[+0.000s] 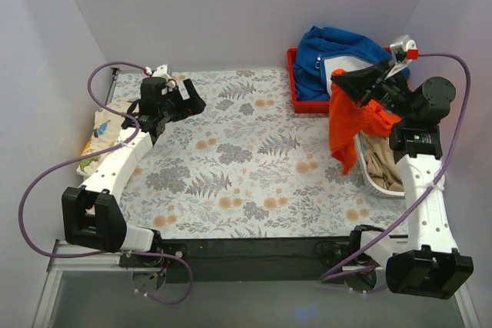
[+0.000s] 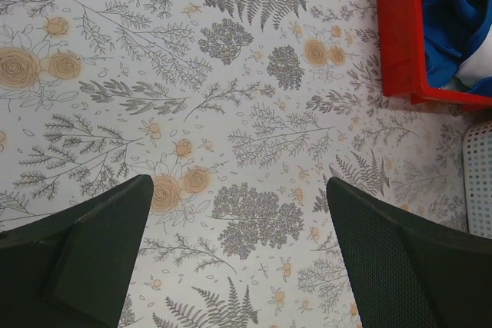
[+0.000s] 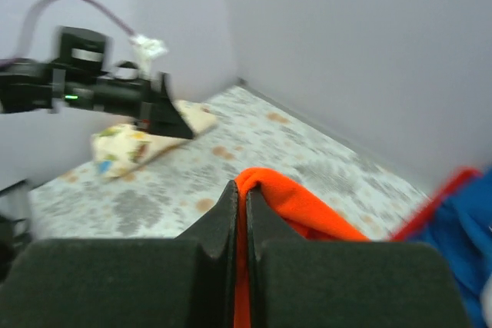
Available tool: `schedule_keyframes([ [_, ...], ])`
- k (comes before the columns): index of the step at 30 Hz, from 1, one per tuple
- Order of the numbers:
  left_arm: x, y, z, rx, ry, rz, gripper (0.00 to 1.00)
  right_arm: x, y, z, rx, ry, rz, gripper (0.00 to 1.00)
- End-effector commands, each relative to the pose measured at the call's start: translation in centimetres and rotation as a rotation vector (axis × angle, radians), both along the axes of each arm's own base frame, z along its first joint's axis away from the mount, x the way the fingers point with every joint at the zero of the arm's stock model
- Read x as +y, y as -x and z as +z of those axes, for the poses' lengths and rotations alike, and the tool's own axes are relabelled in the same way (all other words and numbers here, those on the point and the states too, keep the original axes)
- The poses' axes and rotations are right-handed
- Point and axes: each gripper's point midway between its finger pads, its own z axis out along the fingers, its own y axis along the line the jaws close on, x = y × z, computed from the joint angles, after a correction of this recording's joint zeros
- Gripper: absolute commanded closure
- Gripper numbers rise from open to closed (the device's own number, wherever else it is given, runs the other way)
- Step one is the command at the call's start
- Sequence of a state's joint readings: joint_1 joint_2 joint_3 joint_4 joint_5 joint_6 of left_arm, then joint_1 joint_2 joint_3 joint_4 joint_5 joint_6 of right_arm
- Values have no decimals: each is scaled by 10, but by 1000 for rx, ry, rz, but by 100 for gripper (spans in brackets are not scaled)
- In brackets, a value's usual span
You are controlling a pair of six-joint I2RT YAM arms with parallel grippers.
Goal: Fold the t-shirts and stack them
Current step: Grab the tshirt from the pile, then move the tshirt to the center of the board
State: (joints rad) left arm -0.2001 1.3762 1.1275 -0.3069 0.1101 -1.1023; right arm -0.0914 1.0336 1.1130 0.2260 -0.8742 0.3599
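My right gripper (image 1: 338, 77) is shut on the orange-red t-shirt (image 1: 346, 124), which hangs from it above the table's right side, over a white basket. In the right wrist view the orange cloth (image 3: 288, 201) is pinched between the closed fingers (image 3: 223, 220). The cream dinosaur t-shirt (image 1: 105, 130) lies folded at the table's left edge, partly under the left arm; it also shows in the right wrist view (image 3: 131, 147). My left gripper (image 1: 194, 102) is open and empty above the floral cloth, its fingers (image 2: 100, 243) wide apart.
A red tray (image 1: 296, 90) at the back right holds a thick blue garment (image 1: 334, 55); both show in the left wrist view (image 2: 400, 28). A white basket (image 1: 373, 182) with beige cloth (image 1: 384, 163) stands on the right. A floral cloth (image 1: 246, 151) covers the table.
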Motion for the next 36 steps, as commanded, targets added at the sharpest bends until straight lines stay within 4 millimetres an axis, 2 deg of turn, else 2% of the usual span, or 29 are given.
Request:
schedule_keyframes([
  [1,6,-3,30,-77,15,46,5,56,64,71,-216,15,388,99],
  [2,7,-3,33,-83,16,55,5,66,68,75,-221,14,435,99],
  [3,8,-4,35,-86,19,64,4,87,82,79,-226,8,526,99],
  [4,13,-5,37,-91,16,94,4,98,76,75,-201,5,570,99],
  [5,16,-5,38,-93,15,111,4,107,79,82,-208,-5,599,99],
  [6,17,-4,39,-93,21,116,4,121,82,79,-181,-18,648,99],
  [8,32,-4,45,-106,8,183,3,140,64,59,-95,-39,670,99],
  [9,35,-3,47,-111,5,195,2,153,64,49,-60,-46,697,99],
  [10,38,-1,52,-122,6,207,2,166,48,29,0,-51,697,99],
  [12,44,-1,58,-136,2,231,2,191,46,2,80,-41,742,99],
  [14,46,1,61,-139,-12,232,2,216,29,-39,201,-27,730,99],
  [15,48,1,64,-142,-18,238,2,232,34,-50,234,-14,756,99],
  [16,49,2,63,-135,-24,239,2,246,28,-74,286,3,757,99],
  [17,51,3,66,-140,-33,241,2,255,29,-87,314,20,759,99],
  [18,53,3,65,-138,-40,250,2,270,36,-93,324,30,776,99],
  [19,54,4,67,-139,-43,250,2,282,31,-107,350,41,764,99],
  [21,53,5,67,-135,-49,232,2,298,37,-118,373,70,781,99],
  [22,52,6,66,-124,-54,226,2,303,35,-131,407,86,775,99],
  [25,56,9,60,-94,-76,233,2,298,36,-155,473,169,681,99],
  [27,56,12,55,-76,-82,228,2,292,51,-167,484,258,645,99],
  [28,54,14,51,-66,-80,213,2,278,57,-169,480,318,577,99],
  [29,53,15,46,-53,-77,207,2,271,67,-180,494,353,561,99],
  [30,51,16,41,-40,-74,201,2,268,82,-181,488,373,564,99],
  [31,47,17,36,-25,-60,186,2,256,93,-172,476,381,540,99],
  [32,46,18,28,-7,-56,179,2,248,106,-186,511,405,539,99],
  [33,44,18,24,5,-50,173,2,241,118,-192,542,423,541,99],
  [34,42,18,20,17,-46,167,2,231,127,-189,554,426,531,99],
  [35,39,19,15,37,-37,158,2,218,143,-213,649,470,529,99],
  [36,39,19,12,45,-36,154,2,212,159,-213,670,471,540,99],
])
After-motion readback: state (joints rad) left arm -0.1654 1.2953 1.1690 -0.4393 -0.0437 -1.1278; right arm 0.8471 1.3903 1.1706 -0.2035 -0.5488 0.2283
